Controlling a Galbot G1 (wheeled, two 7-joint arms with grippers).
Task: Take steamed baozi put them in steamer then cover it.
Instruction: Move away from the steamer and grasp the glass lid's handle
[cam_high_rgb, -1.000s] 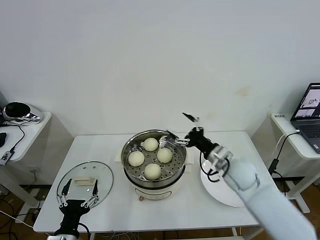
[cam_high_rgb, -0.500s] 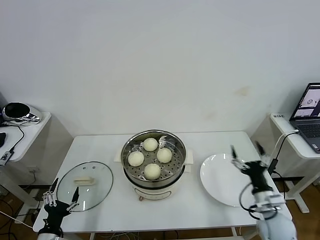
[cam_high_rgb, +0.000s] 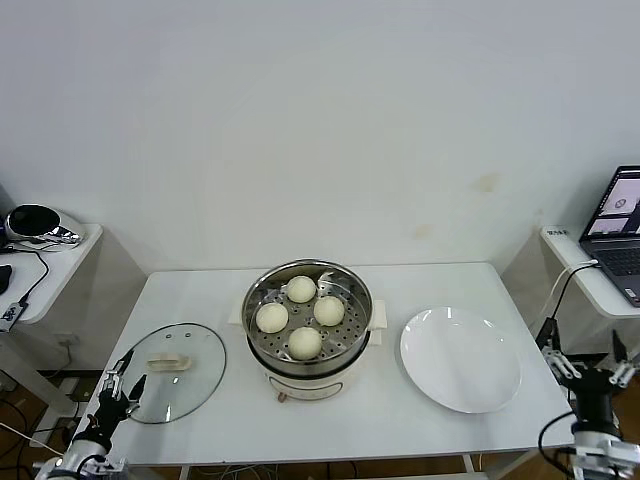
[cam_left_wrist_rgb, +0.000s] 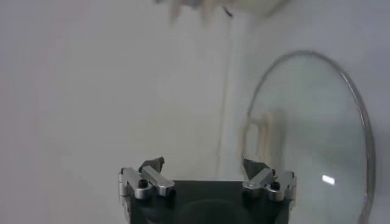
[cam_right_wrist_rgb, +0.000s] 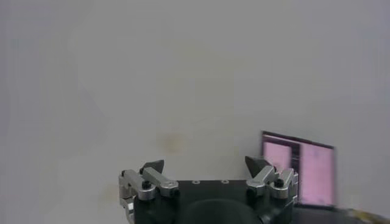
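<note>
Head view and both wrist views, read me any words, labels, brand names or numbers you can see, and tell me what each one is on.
No text can be read in any view.
Laptop screen: it shows content, too small to read.
Steamer, lid, plate: no print or label visible.
Laptop screen in the right wrist view: blurred pink panels, unreadable.

Left gripper showing slim silver fingers with dark tips, right gripper showing silver fingers with dark tips on a black wrist, looping black cable, silver knuckle brackets carrying black screws
</note>
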